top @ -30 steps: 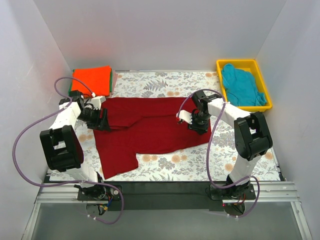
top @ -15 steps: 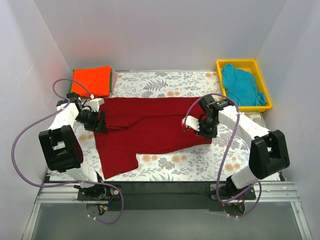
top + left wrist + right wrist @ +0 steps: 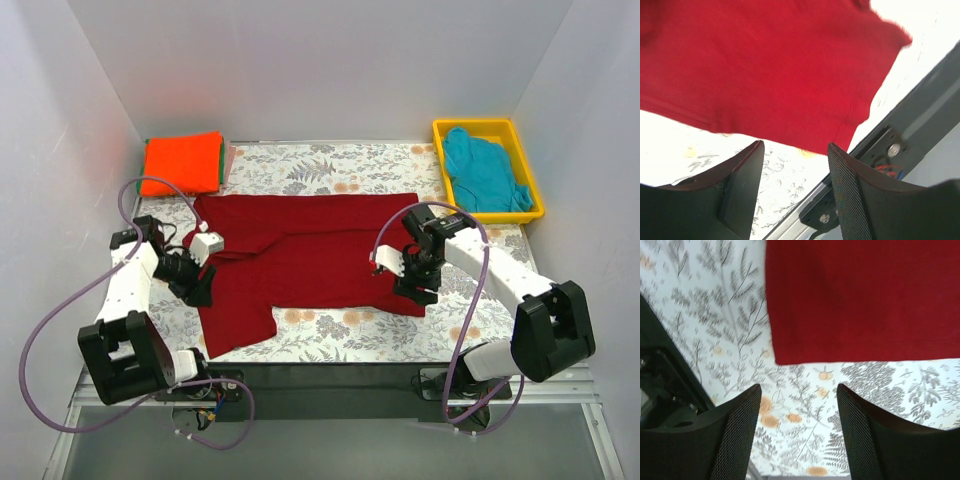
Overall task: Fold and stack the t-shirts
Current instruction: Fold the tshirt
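Two grippers, both with jaws standing apart and nothing between them.

Left gripper [image 3: 795,147]: the maroon t-shirt [image 3: 765,65] lies spread just past the fingertips, its edge level with the gap.

Right gripper [image 3: 799,387]: the shirt's corner lies just beyond the tips, with floral table cover [image 3: 805,440] under the gap.

Farther off: an orange-red t-shirt [image 3: 182,162], folded, well apart from the left jaws; a teal t-shirt [image 3: 485,170] in the yellow bin [image 3: 490,125], well apart from the right jaws.

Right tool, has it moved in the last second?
Yes. The right tool has moved toward the table's near edge, farther from the yellow bin, to the maroon t-shirt's near right corner.
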`<state>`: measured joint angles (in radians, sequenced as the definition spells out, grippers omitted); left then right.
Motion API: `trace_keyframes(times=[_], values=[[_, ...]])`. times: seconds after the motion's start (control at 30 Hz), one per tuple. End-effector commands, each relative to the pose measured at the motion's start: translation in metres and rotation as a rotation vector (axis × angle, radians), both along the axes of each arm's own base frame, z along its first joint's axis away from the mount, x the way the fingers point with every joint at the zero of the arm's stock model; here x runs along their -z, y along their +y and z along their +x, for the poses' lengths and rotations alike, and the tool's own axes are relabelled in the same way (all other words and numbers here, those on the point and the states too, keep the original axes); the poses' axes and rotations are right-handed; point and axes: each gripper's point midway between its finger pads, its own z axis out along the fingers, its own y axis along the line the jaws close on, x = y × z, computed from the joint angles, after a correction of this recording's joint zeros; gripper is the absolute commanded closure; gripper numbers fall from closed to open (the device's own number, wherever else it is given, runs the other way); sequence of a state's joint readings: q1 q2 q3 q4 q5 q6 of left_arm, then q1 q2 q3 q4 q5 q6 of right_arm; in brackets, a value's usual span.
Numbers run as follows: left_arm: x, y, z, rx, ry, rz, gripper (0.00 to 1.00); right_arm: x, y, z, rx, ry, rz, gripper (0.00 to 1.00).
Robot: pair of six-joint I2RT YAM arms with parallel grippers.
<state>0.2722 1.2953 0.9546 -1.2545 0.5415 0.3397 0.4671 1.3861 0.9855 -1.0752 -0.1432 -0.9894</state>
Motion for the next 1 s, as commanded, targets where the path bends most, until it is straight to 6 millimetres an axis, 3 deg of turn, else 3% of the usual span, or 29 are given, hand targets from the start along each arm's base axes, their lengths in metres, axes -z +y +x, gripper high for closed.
trace_keyframes(times=[0.0, 0.13, 0.4, 0.57, 0.7, 0.97], values=[[0.011, 0.009, -0.015, 0.139, -0.077, 0.080, 0.48, -0.005, 0.021, 0.011, 0.078, -0.044, 0.086, 0.31], [0.034, 0.012, -0.027, 0.220, -0.150, 0.139, 0.48, 0.014, 0.027, 0.009, 0.103, -0.065, 0.075, 0.34], [0.063, 0.020, -0.028, 0.260, -0.222, 0.215, 0.50, 0.048, 0.024, 0.009, 0.127, -0.119, 0.012, 0.39], [0.068, 0.022, -0.026, 0.251, -0.220, 0.219, 0.50, 0.062, 0.020, -0.002, 0.118, -0.090, -0.011, 0.45], [0.069, 0.022, -0.026, 0.256, -0.212, 0.217, 0.50, 0.066, 0.016, -0.009, 0.118, -0.087, -0.027, 0.46], [0.078, 0.023, -0.035, 0.277, -0.201, 0.233, 0.52, 0.053, 0.008, -0.010, 0.135, -0.138, -0.045, 0.43]])
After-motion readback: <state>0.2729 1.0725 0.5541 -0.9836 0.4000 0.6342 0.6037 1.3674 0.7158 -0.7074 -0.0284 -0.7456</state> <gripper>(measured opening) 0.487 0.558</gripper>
